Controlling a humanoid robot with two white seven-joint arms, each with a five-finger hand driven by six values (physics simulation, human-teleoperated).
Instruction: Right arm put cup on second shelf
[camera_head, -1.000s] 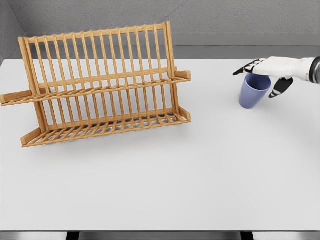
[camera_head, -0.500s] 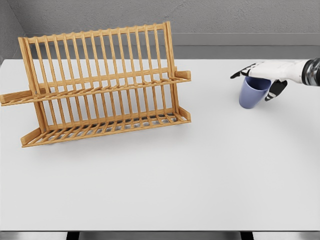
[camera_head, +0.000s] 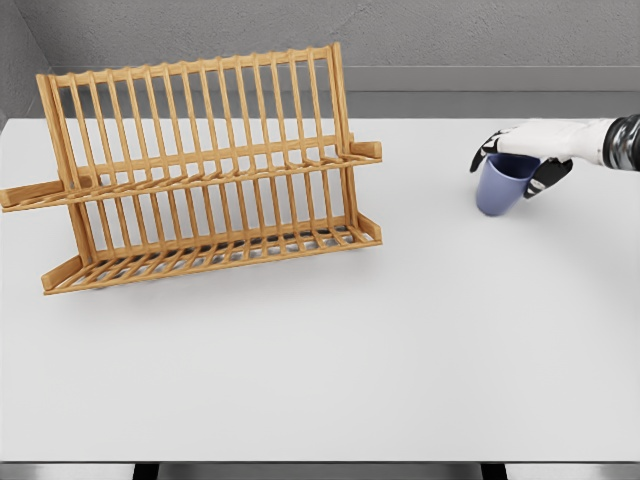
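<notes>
— So, how many things are on the white table (camera_head: 330, 350)?

— Two. One wooden dish rack (camera_head: 200, 165) stands on the left side, toward the far edge. One blue cup (camera_head: 501, 186) sits far to the right, well apart from the rack.

— Describe the rack.

— It has two slatted shelves, one low near the tabletop and one higher, plus a tall slatted back leaning away. Both shelves hold nothing.

— And the cup?

— It is open end up, tilted slightly, its base on the table surface. It is on neither shelf.

— How many hands show?

— One, the right hand (camera_head: 527, 150), white with dark fingertips, its arm entering from the right edge. It lies across the cup's rim. The fingers (camera_head: 486, 148) curl down over the left and far side of the rim, and the thumb (camera_head: 547, 178) presses the right wall, so the hand is closed around the cup's top.
</notes>
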